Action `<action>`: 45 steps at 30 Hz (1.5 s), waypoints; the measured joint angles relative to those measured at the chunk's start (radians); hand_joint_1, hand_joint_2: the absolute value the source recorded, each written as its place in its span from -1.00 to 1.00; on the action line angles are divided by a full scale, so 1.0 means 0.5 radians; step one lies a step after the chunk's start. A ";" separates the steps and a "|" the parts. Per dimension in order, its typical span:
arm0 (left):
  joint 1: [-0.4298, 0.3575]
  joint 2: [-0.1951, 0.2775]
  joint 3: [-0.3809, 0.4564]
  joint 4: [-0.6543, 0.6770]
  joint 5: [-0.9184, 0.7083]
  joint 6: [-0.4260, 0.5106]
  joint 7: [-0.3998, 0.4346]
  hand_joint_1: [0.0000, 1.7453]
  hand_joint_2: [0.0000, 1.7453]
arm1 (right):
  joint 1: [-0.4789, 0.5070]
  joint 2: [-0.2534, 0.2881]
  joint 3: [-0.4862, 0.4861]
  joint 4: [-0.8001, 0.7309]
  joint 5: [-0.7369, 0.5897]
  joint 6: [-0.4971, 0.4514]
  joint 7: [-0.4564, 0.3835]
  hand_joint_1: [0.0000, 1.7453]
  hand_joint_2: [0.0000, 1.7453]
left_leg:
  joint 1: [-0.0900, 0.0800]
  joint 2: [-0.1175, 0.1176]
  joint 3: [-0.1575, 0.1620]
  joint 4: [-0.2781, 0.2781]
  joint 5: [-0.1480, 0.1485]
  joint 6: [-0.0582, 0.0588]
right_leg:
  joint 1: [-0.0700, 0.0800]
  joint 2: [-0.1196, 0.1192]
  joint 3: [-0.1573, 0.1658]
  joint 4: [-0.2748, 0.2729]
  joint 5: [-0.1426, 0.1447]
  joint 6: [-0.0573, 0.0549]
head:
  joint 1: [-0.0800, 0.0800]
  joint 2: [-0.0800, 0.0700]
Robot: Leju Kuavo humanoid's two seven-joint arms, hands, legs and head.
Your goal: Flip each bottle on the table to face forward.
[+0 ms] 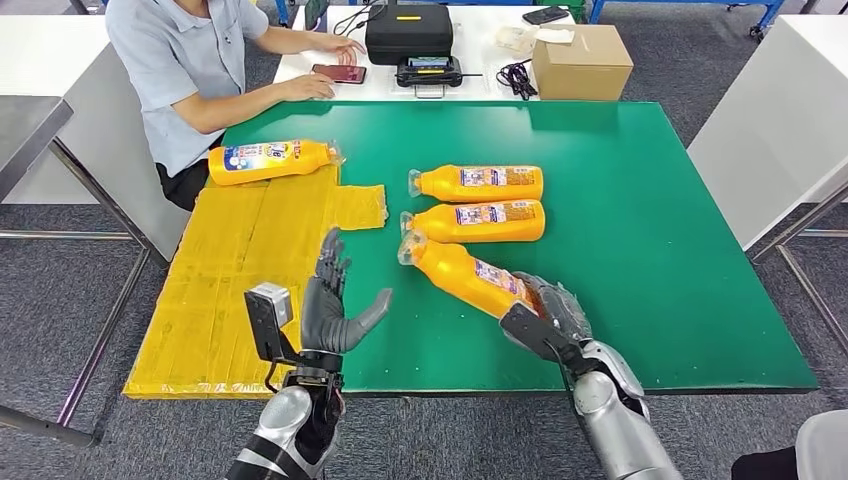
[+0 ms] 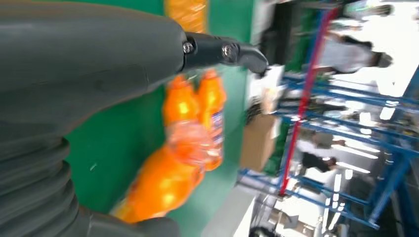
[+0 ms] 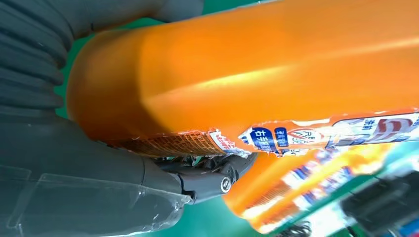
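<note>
Several orange bottles lie on the green table (image 1: 640,230). My right hand (image 1: 552,305) grips the base of the nearest bottle (image 1: 462,272), which slants with its cap toward the far left; in the right wrist view its orange body (image 3: 257,64) fills the picture with the hand's fingers (image 3: 212,175) curled under it. Two more bottles (image 1: 478,183) (image 1: 476,221) lie side by side just beyond it, labels up. A fourth bottle (image 1: 268,160) rests at the far left on the yellow sheet (image 1: 230,270). My left hand (image 1: 332,305) hovers with spread fingers over the table's near left, holding nothing.
A person in a light blue shirt (image 1: 190,60) sits at the far left corner with hands on a white table. A black case (image 1: 408,30) and a cardboard box (image 1: 580,62) stand behind. White tables flank both sides.
</note>
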 joint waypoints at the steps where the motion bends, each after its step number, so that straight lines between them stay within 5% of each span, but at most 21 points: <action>1: -0.005 -0.001 0.001 0.030 0.053 -0.041 0.034 -1.00 1.00 | 0.001 0.008 -0.001 -0.017 -0.013 0.005 -0.011 1.00 1.00 | 0.000 0.000 -0.001 0.000 0.000 0.000 | 0.000 0.000 0.000 0.000 0.000 0.000 | 0.000 0.000; 12: -0.092 -0.014 -0.009 0.355 0.274 -0.132 0.041 -1.00 1.00 | 0.005 0.141 0.051 -0.168 -0.216 0.077 -0.115 1.00 1.00 | 0.000 0.000 -0.007 0.000 0.000 0.000 | 0.000 0.000 -0.007 0.000 0.001 0.001 | 0.000 0.000; 29: -0.185 -0.037 -0.023 0.420 0.238 -0.282 -0.109 -1.00 1.00 | -0.029 0.261 0.252 -0.132 -0.346 0.093 -0.187 1.00 1.00 | 0.000 -0.001 -0.010 0.000 0.000 0.000 | 0.000 0.000 -0.009 0.000 0.001 0.001 | 0.001 0.000; 33: -0.190 -0.042 -0.044 0.416 0.273 -0.395 -0.101 -1.00 -1.00 | -0.047 0.267 0.292 -0.097 -0.352 0.088 -0.196 1.00 1.00 | 0.000 -0.001 -0.010 0.000 0.000 0.000 | 0.000 0.000 -0.009 0.001 0.001 0.001 | 0.000 0.000; 38: -0.207 -0.044 -0.080 0.420 0.325 -0.458 -0.083 -1.00 -1.00 | -0.110 0.282 0.338 -0.021 -0.368 0.075 -0.223 1.00 1.00 | 0.000 0.000 -0.011 0.000 0.001 0.001 | -0.001 0.000 -0.009 0.000 0.001 0.001 | 0.001 0.000; 42: -0.245 -0.048 -0.116 0.439 0.364 -0.470 -0.101 -1.00 1.00 | -0.158 0.312 0.392 0.037 -0.373 0.097 -0.241 1.00 1.00 | 0.000 -0.001 -0.011 0.000 0.001 0.001 | 0.000 0.000 -0.009 0.001 0.001 0.001 | 0.001 0.000; 45: -0.261 -0.052 -0.129 0.448 0.385 -0.481 -0.114 -1.00 1.00 | -0.183 0.325 0.438 0.082 -0.379 0.102 -0.245 1.00 1.00 | 0.000 0.000 -0.011 0.000 0.001 0.001 | 0.000 0.000 -0.010 0.001 0.001 0.001 | 0.001 0.000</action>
